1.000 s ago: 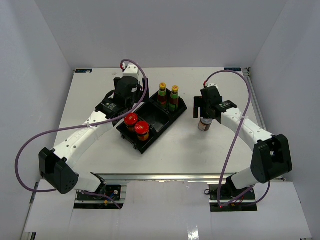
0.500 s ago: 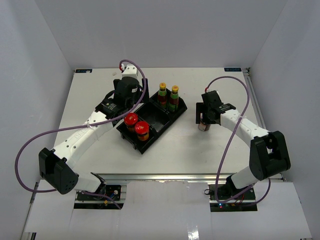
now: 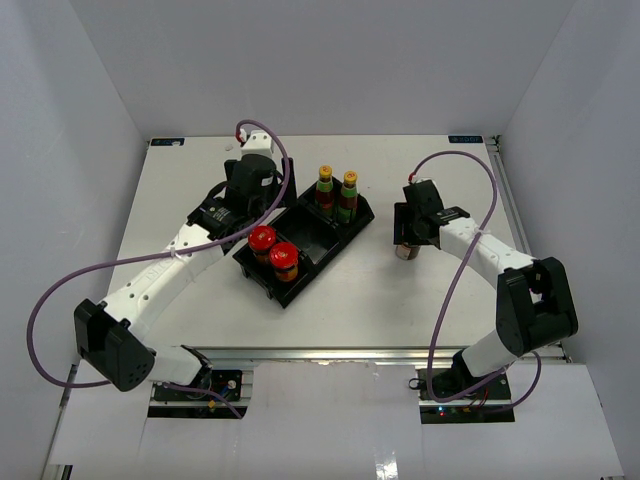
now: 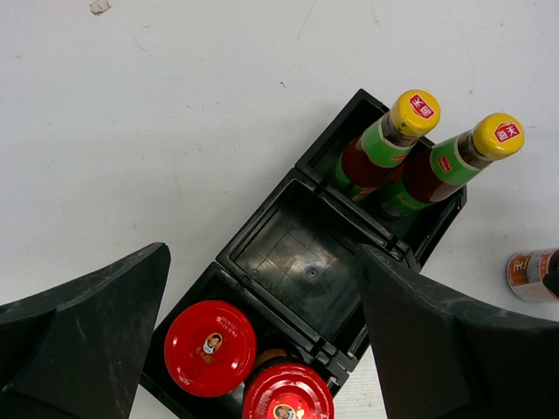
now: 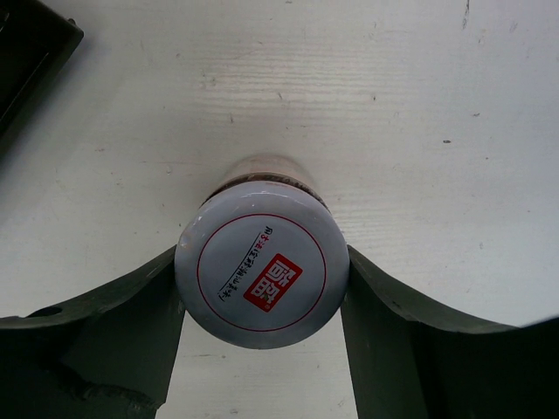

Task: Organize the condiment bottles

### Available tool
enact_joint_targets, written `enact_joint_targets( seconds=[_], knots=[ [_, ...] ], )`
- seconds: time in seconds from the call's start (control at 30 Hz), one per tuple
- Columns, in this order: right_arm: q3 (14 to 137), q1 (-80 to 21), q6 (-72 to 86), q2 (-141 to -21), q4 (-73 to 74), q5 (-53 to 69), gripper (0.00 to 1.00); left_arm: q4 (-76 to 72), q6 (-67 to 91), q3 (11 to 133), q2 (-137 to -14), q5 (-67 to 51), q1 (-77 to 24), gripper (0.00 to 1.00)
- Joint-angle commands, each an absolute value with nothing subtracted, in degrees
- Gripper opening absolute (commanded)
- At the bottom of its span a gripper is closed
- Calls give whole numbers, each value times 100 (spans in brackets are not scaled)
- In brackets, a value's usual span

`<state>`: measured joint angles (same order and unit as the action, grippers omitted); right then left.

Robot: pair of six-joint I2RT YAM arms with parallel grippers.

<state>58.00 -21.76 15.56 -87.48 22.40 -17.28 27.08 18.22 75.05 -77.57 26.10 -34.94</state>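
Top view: the right gripper (image 3: 408,241) is clamping the white-lidded jar (image 3: 407,253), which is standing upright on the table (image 3: 360,295), apart from the right end of the black tray (image 3: 312,236). Two yellow-capped bottles (image 3: 325,192) are occupying the tray's far compartment and two red-lidded jars (image 3: 262,238) the near one.

Left wrist view: the left gripper (image 4: 262,257) is hanging over the tray, jaws wide apart, holding nothing. The middle compartment (image 4: 301,253) is lying vacant.

Right wrist view: both fingers (image 5: 131,305) are pressing on opposite sides of the lid, high on the jar.

Assessment: the grip is looking shallow. The lift is calling for a slow, vertical rise with the jar upright, then a square descent into the middle compartment, clear of the dividers and the left gripper.
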Motion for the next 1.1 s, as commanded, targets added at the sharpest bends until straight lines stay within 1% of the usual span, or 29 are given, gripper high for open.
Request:
enact_joint_targets(
  seconds=[0.0, 0.03, 0.2, 0.27, 0.4, 0.47, 0.57, 0.67, 0.8, 0.97, 1.07],
  knots=[
    [5999, -2353, 1268, -8610, 2322, -1941, 14, 2854, 1906, 7815, -7407, 2686, -3463, 98],
    [6135, -2457, 1248, -8567, 2449, -2087, 8, 2878, 1918, 7844, -7391, 2682, -3464, 98],
    [7010, -3090, 1283, -8360, 3153, -2461, 8, 3171, 1969, 8196, -7427, 2698, -3454, 98],
    [7355, -3590, 1330, -8304, 3272, -2414, 8, 3374, 1969, 8363, -7458, 2737, -3431, 98],
    [8080, -4142, 1273, -8431, 3293, -2158, 8, 3673, 1951, 8555, -7376, 2691, -3410, 98],
    [8330, -4332, 1187, -8525, 3096, -1831, 8, 3787, 1977, 8674, -7261, 2559, -3410, 98],
    [8502, -4379, 1149, -8706, 2675, -1474, 8, 3863, 2024, 8786, -7059, 2438, -3410, 98],
    [8897, -4444, 1024, -9005, 2507, -1377, 8, 3857, 2020, 8868, -6808, 2361, -3403, 98],
    [9410, -4543, 824, -9711, 2381, -1109, 8, 3889, 1992, 9053, -6645, 2303, -3408, 98],
    [9811, -4693, 817, -10274, 2285, -1055, 8, 4139, 1968, 9307, -6706, 2462, -3409, 98],
    [9929, -4744, 817, -10581, 2268, -1072, 8, 4138, 1945, 9246, -6660, 2586, -3401, 98]
  ],
)
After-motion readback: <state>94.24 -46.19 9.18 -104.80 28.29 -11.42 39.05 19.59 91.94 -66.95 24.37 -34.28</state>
